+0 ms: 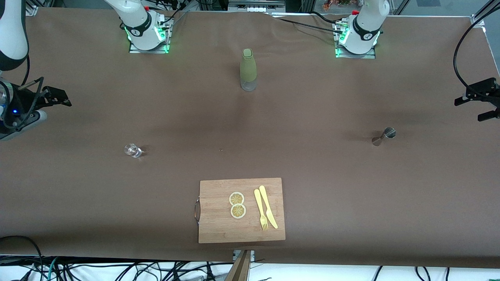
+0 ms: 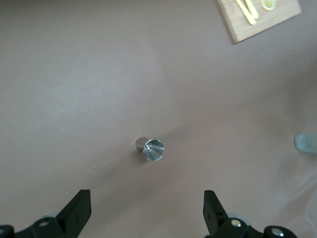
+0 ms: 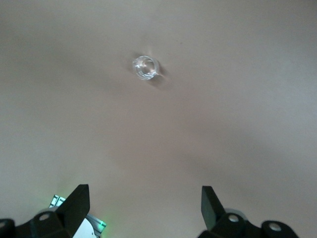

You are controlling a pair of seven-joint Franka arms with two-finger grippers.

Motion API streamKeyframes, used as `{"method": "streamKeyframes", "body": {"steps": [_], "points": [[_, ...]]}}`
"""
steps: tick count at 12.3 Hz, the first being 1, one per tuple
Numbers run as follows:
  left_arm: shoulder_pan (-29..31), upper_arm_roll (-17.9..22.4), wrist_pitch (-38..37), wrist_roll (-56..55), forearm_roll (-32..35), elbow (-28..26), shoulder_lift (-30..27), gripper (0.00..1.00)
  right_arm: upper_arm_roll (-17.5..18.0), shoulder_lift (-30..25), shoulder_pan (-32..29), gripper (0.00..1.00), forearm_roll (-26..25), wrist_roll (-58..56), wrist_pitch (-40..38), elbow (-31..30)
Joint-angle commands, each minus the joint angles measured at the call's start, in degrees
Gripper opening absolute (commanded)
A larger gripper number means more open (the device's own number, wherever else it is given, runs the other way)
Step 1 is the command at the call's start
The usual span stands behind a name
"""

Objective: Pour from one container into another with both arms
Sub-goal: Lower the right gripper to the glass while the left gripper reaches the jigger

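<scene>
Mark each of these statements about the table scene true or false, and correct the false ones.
1. The right gripper holds the glass. False: its jaws are open and empty, up in the air.
2. The jigger stands on the bare table. True.
3. The lemon slices lie on the cutting board. True.
4. The bottle lies on its side. False: it stands upright.
5. The left gripper is open. True.

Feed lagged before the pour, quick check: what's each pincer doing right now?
Left pincer: open, empty, up over the table above the steel jigger.
Right pincer: open, empty, up over the table near the small clear glass.
</scene>
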Motion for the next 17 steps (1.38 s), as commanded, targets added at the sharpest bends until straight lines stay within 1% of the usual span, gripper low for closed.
{"method": "streamKeyframes", "body": {"steps": [1, 2, 3, 4, 5, 6, 7, 8, 9, 10, 11, 12, 13, 14, 15, 17], "points": [[3.71, -0.38, 2.31, 13.93, -5.09, -0.01, 2.17, 1.0, 0.14, 2.89, -2.5, 1.0, 4.36, -6.71, -0.13, 1.01], [6.07, -0.38, 1.97, 18.51, -8.07, -0.62, 2.7, 1.0, 0.23, 4.12, -3.38, 1.0, 6.64, -9.52, 0.05, 1.01], [7.22, -0.38, 1.88, 24.12, -10.01, -0.54, 3.92, 1.0, 0.23, 4.65, -4.0, 1.0, 8.14, -10.86, 0.22, 1.01], [8.1, -0.47, 1.44, 29.66, -10.46, -1.06, 4.8, 1.0, 0.23, 5.53, -4.36, 1.0, 8.5, -12.44, 0.22, 1.01], [10.81, -0.47, -1.44, 35.2, -13.17, -1.85, 6.03, 1.0, 0.23, 6.23, -4.62, 1.0, 9.38, -14.02, 0.22, 1.01], [12.14, -0.47, -4.16, 41.6, -15.28, -1.59, 7.26, 1.0, 0.67, 7.02, -5.93, 1.0, 10.69, -15.25, 0.22, 1.01], [12.94, -0.47, -4.97, 46.19, -15.83, -1.5, 7.45, 1.0, 0.67, 7.12, -6.12, 1.0, 13.92, -17.09, 0.4, 0.92], [14.43, -0.47, -5.94, 48.59, -18.18, -1.76, 8.32, 1.0, 0.67, 7.81, -6.29, 1.0, 14.91, -18.68, 1.01, 0.84], [14.96, -0.47, -7.6, 50.09, -18.81, -1.94, 8.41, 1.0, 0.58, 8.26, -6.47, 1.0, 15.27, -20.95, 1.36, 0.83], [15.66, -0.47, -8.83, 51.76, -19.34, -1.94, 8.94, 1.0, 0.5, 9.3, -7.34, 1.0, 17.36, -23.76, 1.54, 0.92], [16.45, -0.47, -10.5, 53.86, -19.69, -1.94, 10.07, 1.0, 0.49, 10.27, -9.52, 1.0, 20.6, -26.66, 1.54, 0.75], [17.07, -0.47, -11.3, 56.58, -20.83, -2.12, 12.17, 1.0, 0.41, 11.15, -10.33, 1.0, 23.42, -30.08, 1.54, 0.49], [18.9, -0.47, -13.05, 60.79, -21.8, -1.94, 14.63, 1.0, 0.41, 11.68, -11.64, 1.0, 24.93, -32.64, 2.06, 0.22], [19.27, -0.47, -13.41, 64.74, -24.16, -2.2, 17.09, 1.0, 0.41, 12.21, -13.13, 1.0, 26.86, -34.49, 2.59, -0.48], [19.36, -0.47, -13.24, 66.7, -24.7, -2.81, 18.07, 1.0, 0.41, 13.43, -14.54, 1.0, 30.62, -37.47, 2.51, -1.27], [20.68, -0.47, -12.81, 66.89, -25.06, -3.7, 19.92, 1.0, 0.41, 16.94, -16.66, 1.0, 38.09, -44.5, 2.07, -1.89]]}}
